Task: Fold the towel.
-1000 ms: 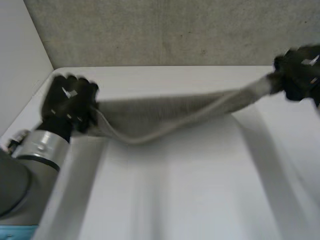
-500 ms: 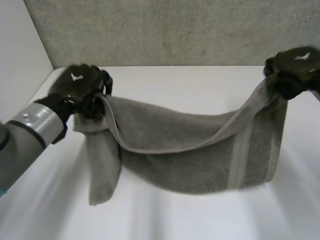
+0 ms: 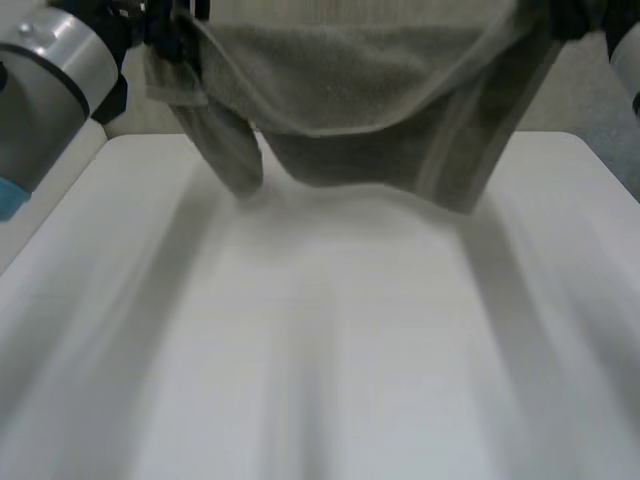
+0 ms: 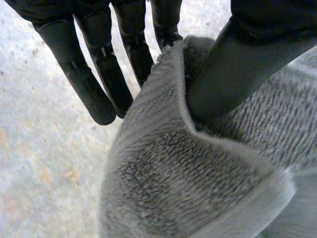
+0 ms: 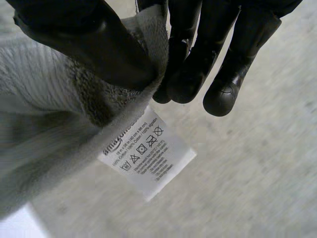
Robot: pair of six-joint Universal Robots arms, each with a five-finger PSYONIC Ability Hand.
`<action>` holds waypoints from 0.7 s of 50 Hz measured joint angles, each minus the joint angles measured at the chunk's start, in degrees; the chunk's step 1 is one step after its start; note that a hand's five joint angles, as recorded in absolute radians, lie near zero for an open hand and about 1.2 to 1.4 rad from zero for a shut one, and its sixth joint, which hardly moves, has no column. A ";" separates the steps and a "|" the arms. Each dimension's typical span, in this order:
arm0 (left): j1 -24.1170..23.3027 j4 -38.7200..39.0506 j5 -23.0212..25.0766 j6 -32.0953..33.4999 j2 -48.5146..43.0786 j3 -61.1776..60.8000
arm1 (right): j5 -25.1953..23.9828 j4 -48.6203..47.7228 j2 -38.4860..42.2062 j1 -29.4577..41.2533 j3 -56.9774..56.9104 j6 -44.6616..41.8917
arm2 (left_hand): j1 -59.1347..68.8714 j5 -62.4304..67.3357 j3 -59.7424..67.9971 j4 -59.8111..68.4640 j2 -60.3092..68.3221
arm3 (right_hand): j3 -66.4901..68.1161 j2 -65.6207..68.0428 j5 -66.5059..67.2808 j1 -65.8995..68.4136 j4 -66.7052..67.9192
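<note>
A grey towel [image 3: 360, 90] hangs spread between my two hands, above the far part of the white table [image 3: 320, 340]. My left hand [image 3: 165, 25] holds one top corner, and a loose fold droops below it. In the left wrist view the thumb [image 4: 237, 64] pinches the towel's edge [image 4: 198, 173] against the fingers [image 4: 99, 74]. My right hand [image 3: 572, 15] holds the other top corner. In its wrist view the thumb [image 5: 89, 44] and fingers [image 5: 198, 54] clamp the towel [image 5: 49, 109] just above a white care label [image 5: 146, 153].
A rough grey wall [image 3: 150, 115] stands behind the table's far edge. The table's left edge [image 3: 60, 210] runs beside a pale side wall, and grey floor [image 3: 610, 150] shows past its right corner.
Both hands have risen with the towel. It went from stretched low over the table to hanging high from its two top corners.
</note>
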 measured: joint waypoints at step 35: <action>1.90 20.23 0.24 20.39 -3.53 -47.33 | -9.76 6.77 0.91 -5.91 32.75 -6.62 | -41.88 -42.99 -41.96 -40.88 -41.70 | 0.00 0.00 0.00 0.03 0.00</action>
